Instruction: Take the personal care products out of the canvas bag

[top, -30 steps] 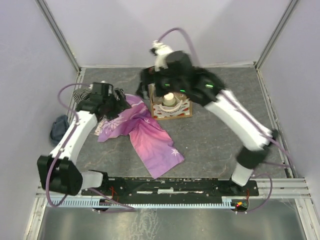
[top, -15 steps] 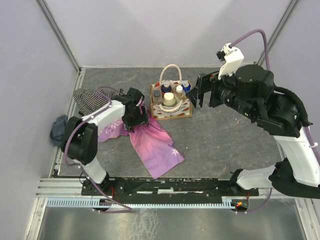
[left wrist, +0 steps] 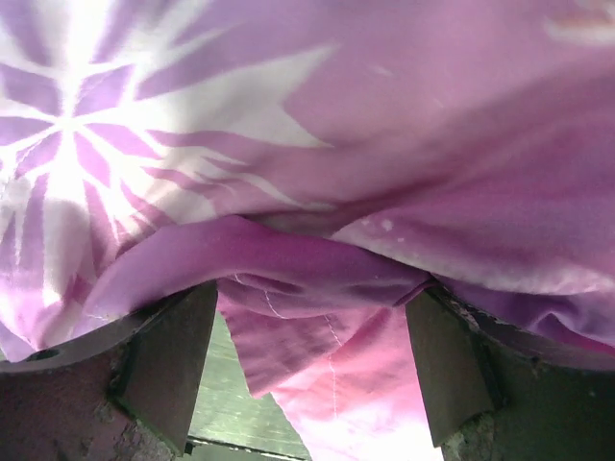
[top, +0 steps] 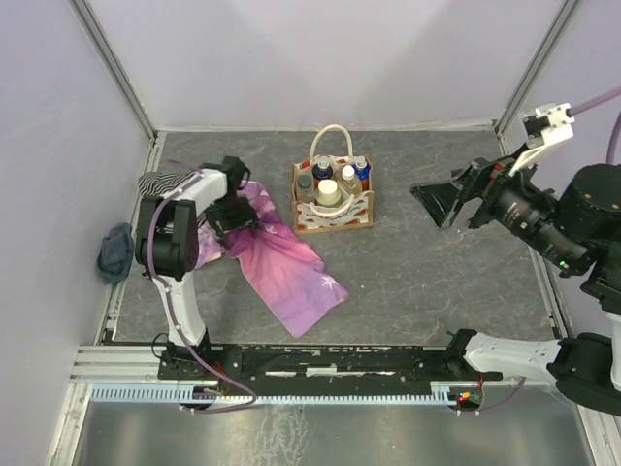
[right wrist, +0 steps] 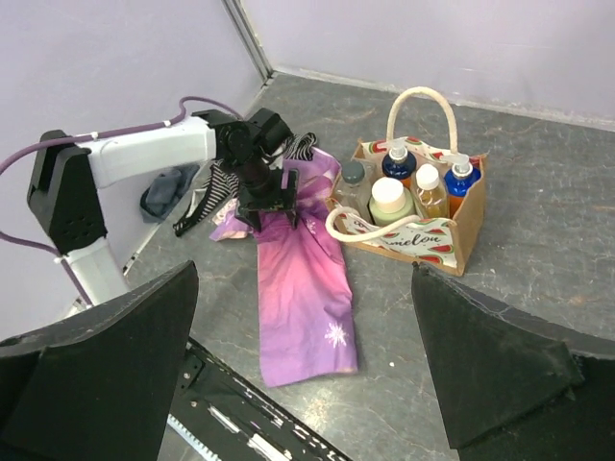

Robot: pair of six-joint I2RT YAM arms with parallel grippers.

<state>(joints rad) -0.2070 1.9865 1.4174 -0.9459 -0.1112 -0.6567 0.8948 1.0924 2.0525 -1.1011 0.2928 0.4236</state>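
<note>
The canvas bag (top: 335, 216) stands upright at the back middle of the table, one handle looped up. It also shows in the right wrist view (right wrist: 461, 235). In it stand the personal care products: two blue bottles with white pump tops (right wrist: 398, 161) (right wrist: 460, 178), a beige one with a wide cream cap (right wrist: 389, 197), a small one with a white cap (right wrist: 427, 179) and a clear one with a dark cap (right wrist: 353, 173). My right gripper (top: 441, 199) is open and empty, raised high to the right of the bag. My left gripper (top: 236, 216) is open, pressed down on a pink cloth (left wrist: 317, 144), left of the bag.
The pink cloth (top: 286, 257) stretches from the left gripper toward the near rail (top: 330, 364). A striped cloth (top: 160, 183) lies at the far left, a blue-grey cloth (top: 114, 250) against the left wall. Walls close the back and both sides.
My right arm has swung away from above the bag to the far right and up. My left gripper has moved onto the pink cloth, and the cloth has shifted slightly left.
</note>
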